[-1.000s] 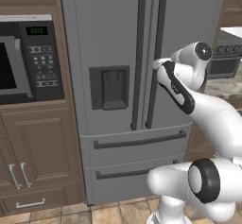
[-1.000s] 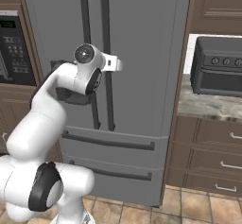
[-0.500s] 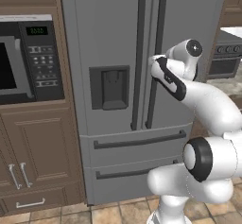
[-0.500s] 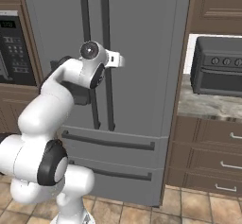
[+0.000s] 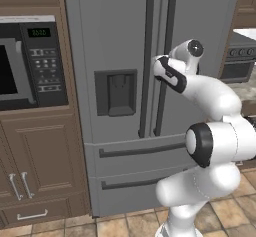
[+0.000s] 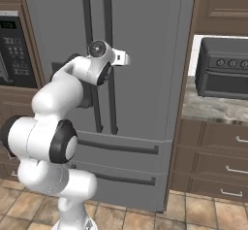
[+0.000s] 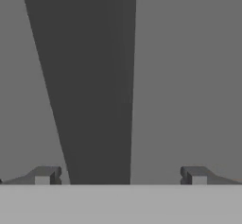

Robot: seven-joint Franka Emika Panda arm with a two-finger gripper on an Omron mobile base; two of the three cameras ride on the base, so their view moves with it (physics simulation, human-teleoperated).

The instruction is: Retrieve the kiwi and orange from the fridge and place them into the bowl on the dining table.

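**Gripper at the fridge handle, doors shut**

We face the fridge [image 5: 125, 96], the largest thing before us, with both upper doors closed and its two drawers [image 5: 145, 166] shut beneath. We cannot see into it, so we cannot tell what lies on its shelves. Its two long dark handles [image 5: 146, 61] run side by side down the middle seam, and the dispenser [image 5: 116, 93] sits in the left door.

On the left side of the fridge, the microwave [image 5: 30, 63] is set into brown cabinets [image 5: 40, 171]. On the right side, a dark toaster oven [image 6: 223, 73] stands on a speckled worktop [image 6: 213, 108], near its back edge, over more brown drawers [image 6: 213, 168].

Our arm [image 5: 210, 126] reaches up in front of the right door, and its bulk covers the lower right of the fridge in the left base view. The gripper [image 7: 120, 176] is spread wide apart; in the hand view one dark handle [image 7: 90, 81] rises between the two fingertips [image 7: 45, 175] with grey door on either side. The tips do not touch the handle.

Against half a second ago, the base has not moved and the fridge looks the same. The wrist has edged closer in toward the handles, and the elbow sits a little higher.
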